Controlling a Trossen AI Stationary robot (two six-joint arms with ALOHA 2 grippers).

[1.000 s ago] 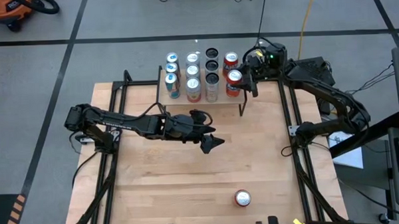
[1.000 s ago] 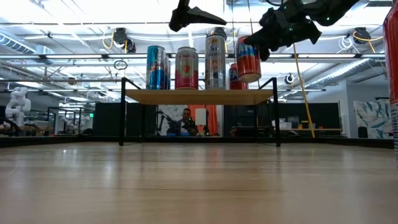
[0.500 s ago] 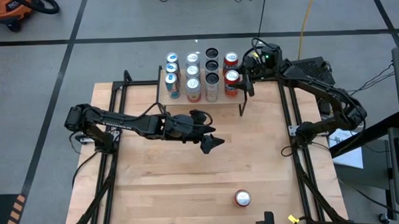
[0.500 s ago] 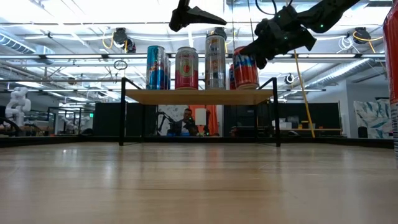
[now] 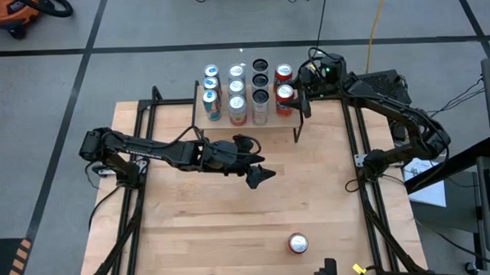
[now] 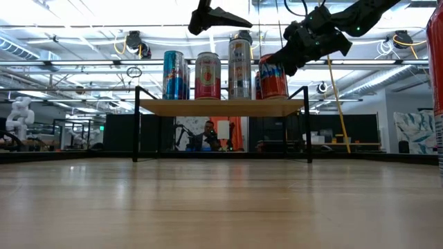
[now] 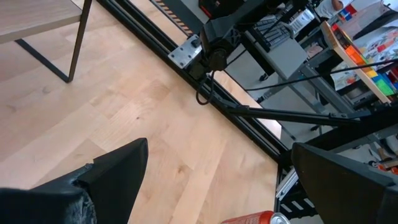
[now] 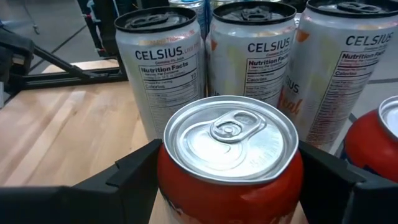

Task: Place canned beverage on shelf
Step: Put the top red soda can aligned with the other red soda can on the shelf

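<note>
High view: the shelf [image 5: 249, 129] is seen at 12 o'clock on the tabletop [image 5: 199, 229]. Cans are seen on it, in four columns of two or three. The red can [image 5: 285, 99] sits at the shelf's right end, front row, w/ the right gripper [image 5: 296, 96] closed round it from the 3 o'clock side. A second red can [image 5: 284, 72] stands just behind, at 12 o'clock from it. One more can, the spare can [image 5: 298, 243], stands alone at 6 o'clock on the table, well apart. The left gripper [image 5: 258, 170] is held over mid-table, jaws spread, nothing in them; it is the nearer arm to the spare can.

Low view: the red can [image 6: 273, 76] is seen upright, long axis vertical, its base apparently down on the shelf top [image 6: 221, 107], though contact is hard to confirm at this angle. The right gripper [image 6: 299, 47] grips it from 2 o'clock. Three taller cans are seen in the row at 9 o'clock from it.

Left wrist view: the left gripper [image 7: 217, 180] shows wide-spread fingers over bare wood; the spare can's rim [image 7: 255, 218] is seen between them, farther off.

Right wrist view: the red can [image 8: 229, 155] is pinched between both fingers, lid up. Release looks like the next step: jaws to be spread, then drawn back toward 3 o'clock, clear of the neighbours.
</note>
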